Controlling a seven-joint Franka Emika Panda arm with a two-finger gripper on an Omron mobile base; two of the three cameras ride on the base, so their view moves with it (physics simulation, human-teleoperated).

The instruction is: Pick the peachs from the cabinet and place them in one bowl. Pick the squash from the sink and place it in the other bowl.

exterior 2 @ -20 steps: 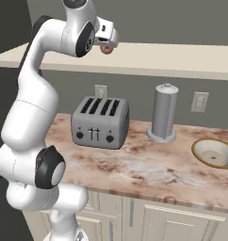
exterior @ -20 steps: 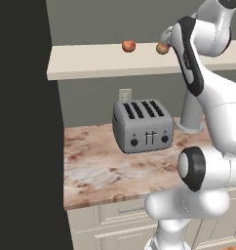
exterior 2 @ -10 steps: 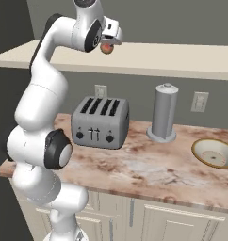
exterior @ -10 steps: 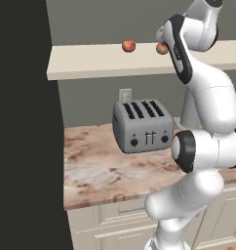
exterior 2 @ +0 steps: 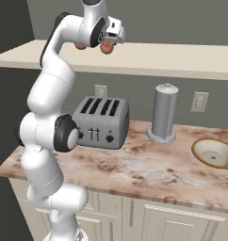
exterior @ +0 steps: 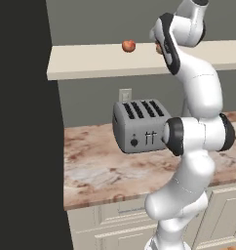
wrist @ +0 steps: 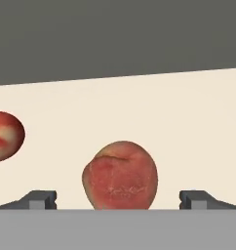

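Two red-orange peachs lie on the beige cabinet slab [exterior: 90,61]. In the hand view, one peach [wrist: 120,176] sits midway between my two finger tips, which stand wide apart and clear of it. The other peach [wrist: 5,135] lies to its left. My gripper [exterior 2: 109,43] is open at shelf height around the nearer peach [exterior 2: 106,48]; the farther peach [exterior 2: 80,46] peeks out behind the arm. In the left base view the gripper [exterior: 158,48] is right of the free peach [exterior: 128,46]. A cream bowl [exterior 2: 214,153] rests on the counter at far right. The squash and sink are out of view.
A grey four-slot toaster [exterior 2: 101,123] stands on the marble counter [exterior 2: 134,169] under the cabinet. A tall grey canister [exterior 2: 164,113] stands between toaster and bowl. A dark wall panel [exterior: 22,146] closes off the counter's left end.
The arm's elbow and lower links have swung up and straightened. The hand has stayed at the same peach on the cabinet, and neither peach has moved.
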